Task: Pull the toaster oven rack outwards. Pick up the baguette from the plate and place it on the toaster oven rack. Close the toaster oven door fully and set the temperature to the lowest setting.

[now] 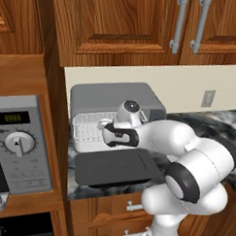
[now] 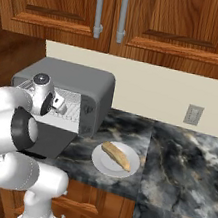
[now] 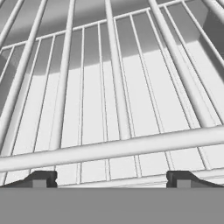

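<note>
The jaws (image 3: 112, 178) stand wide apart, gripping nothing, right at the front bar of the rack (image 3: 118, 100), a flat grid of thin, smooth white-silver wires. The rack sits in the boxy grey oven (image 2: 85, 84) with rounded corners, above its flat dark door (image 1: 115, 167) lying open on the marbled desk (image 2: 183, 159). The tan, elongated baguette (image 2: 117, 155) lies on the round white plate (image 2: 102, 164), near the oven.

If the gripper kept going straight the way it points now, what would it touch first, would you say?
Most likely the toaster oven rack. In the hand view its front cross wire lies just ahead of the open gripper, between the spread jaws, with the long wires running away behind it. Exact depth is hard to judge.
</note>
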You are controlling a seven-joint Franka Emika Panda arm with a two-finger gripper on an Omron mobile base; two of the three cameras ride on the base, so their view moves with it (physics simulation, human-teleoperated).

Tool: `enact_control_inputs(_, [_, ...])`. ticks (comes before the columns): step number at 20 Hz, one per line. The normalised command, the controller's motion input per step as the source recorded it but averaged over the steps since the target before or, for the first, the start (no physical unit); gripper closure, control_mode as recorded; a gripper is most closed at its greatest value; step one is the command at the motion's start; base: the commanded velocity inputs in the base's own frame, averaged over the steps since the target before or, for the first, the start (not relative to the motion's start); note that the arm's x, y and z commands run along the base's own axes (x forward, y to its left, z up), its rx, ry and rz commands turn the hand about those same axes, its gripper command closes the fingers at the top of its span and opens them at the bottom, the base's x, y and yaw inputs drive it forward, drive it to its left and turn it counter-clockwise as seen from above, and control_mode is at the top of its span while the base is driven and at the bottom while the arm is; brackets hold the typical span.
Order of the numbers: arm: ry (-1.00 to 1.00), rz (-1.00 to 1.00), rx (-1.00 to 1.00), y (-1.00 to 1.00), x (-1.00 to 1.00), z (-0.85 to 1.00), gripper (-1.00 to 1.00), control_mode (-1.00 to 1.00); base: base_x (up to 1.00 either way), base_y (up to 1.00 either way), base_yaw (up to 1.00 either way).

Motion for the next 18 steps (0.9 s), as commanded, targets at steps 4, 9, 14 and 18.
enact_control_inputs(4, [0.01, -0.04, 0.00, 0.00, -0.28, -0.09, -1.00, -1.00, 0.00, 0.00, 0.00])
enact_control_inputs(9, [0.00, -0.02, 0.00, 0.00, 0.02, -0.16, -1.00, -1.00, 0.00, 0.00, 0.00])
enact_control_inputs(14, [0.00, -0.08, 0.00, 0.00, 0.35, -0.16, -1.00, -1.00, 0.00, 0.00, 0.00])
enact_control_inputs(18, [0.01, -0.12, 0.00, 0.00, 0.34, -0.10, -1.00, -1.00, 0.00, 0.00, 0.00])
